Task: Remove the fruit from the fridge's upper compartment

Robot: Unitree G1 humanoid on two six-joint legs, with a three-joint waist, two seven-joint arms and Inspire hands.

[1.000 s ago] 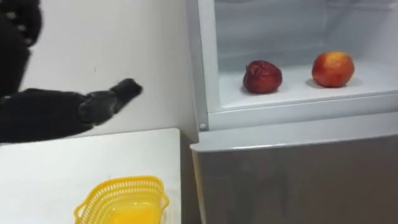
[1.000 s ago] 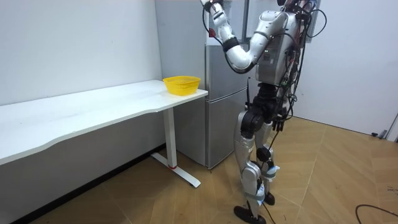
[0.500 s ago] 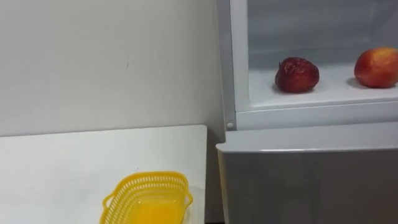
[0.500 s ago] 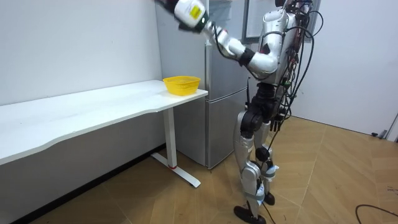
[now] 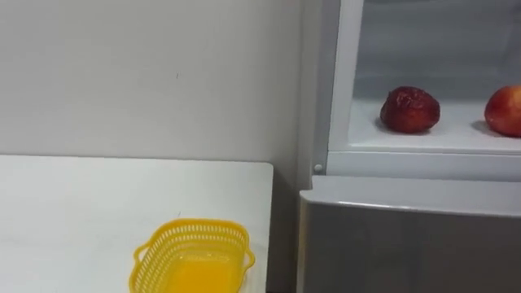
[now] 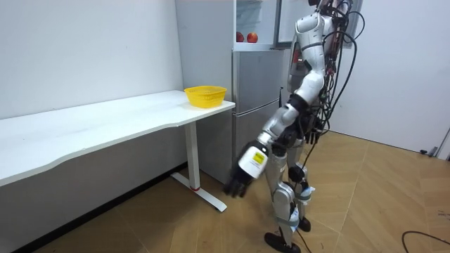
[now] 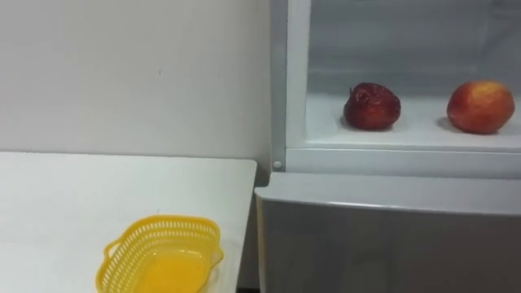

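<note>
Upper fridge (image 7: 391, 160) open, upper right; dark fruit (image 7: 372, 106) and red-orange fruit (image 7: 480, 107) untaken. Left robot hand (image 6: 235, 187) hangs low, room view's lower centre, gripper open; next, likely: raise it to a fruit.

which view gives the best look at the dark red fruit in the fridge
The right eye view: the dark red fruit shows whole, well inside the picture, its wrinkled skin plain. The left eye view shows it whole too, nearer the edge. In the room view it is a tiny red speck.
</note>
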